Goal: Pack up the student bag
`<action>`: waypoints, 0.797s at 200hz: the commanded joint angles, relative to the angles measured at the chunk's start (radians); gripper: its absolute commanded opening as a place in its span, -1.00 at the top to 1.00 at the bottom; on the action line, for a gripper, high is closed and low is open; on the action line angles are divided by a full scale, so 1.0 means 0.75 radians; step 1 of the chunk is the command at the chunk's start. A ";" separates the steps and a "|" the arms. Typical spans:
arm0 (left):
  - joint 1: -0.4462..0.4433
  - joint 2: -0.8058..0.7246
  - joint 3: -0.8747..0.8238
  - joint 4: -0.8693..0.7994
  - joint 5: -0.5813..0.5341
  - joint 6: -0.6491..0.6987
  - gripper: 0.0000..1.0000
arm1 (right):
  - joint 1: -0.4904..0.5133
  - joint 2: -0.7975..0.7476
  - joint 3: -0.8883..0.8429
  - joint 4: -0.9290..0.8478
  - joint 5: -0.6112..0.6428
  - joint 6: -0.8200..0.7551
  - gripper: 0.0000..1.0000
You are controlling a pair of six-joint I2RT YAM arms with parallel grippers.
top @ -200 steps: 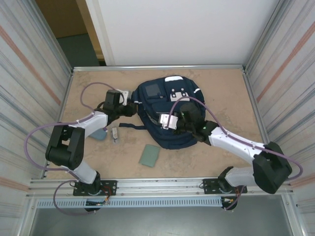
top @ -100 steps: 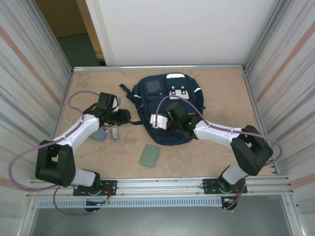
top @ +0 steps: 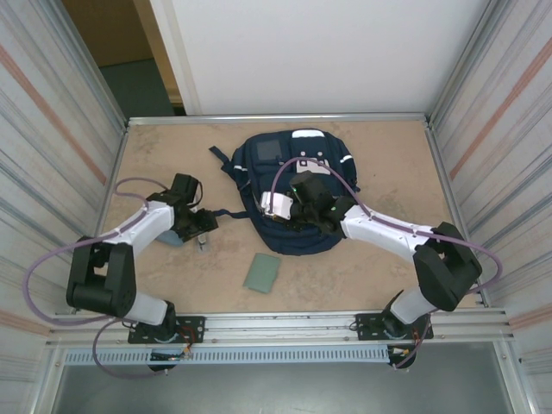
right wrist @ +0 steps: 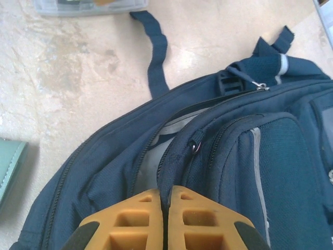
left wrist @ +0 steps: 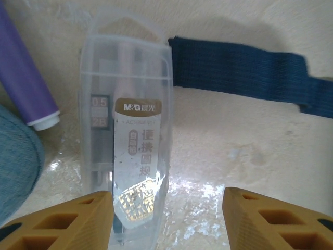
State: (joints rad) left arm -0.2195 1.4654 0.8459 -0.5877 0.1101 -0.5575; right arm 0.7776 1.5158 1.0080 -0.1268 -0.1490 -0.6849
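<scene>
Lying mid-table toward the back wall, student bag (top: 254, 177): navy woven fabric, thin pale stripes, zip gaping on grey lining. Pinched at the zip lip by right gripper (right wrist: 166, 194), fingers pressed together; lower body cut off. Spread wide, left gripper (left wrist: 166, 197), straddling clear plastic case (left wrist: 125, 130), printing mostly readable.

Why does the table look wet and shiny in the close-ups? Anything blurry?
Left wrist view: glare on the table and the clear plastic case, its label readable. Right wrist view: softer sheen on the table, student bag sharp. Top external view: even light, faint shadows.
</scene>
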 commanded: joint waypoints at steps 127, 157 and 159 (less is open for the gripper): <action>0.396 -0.130 0.004 0.035 -0.330 -0.255 -0.80 | -0.010 -0.058 0.053 -0.127 -0.109 -0.006 0.96; 0.411 -0.032 -0.024 0.134 -0.327 -0.318 -0.97 | -0.028 -0.055 0.070 -0.132 -0.157 0.011 0.96; 0.412 -0.025 -0.022 0.128 -0.333 -0.324 -0.97 | -0.030 -0.057 0.069 -0.132 -0.156 0.010 0.96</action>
State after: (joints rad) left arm 0.0841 1.3972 0.8433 -0.5568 -0.1287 -0.7391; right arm 0.7605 1.5082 1.0363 -0.2127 -0.2008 -0.6884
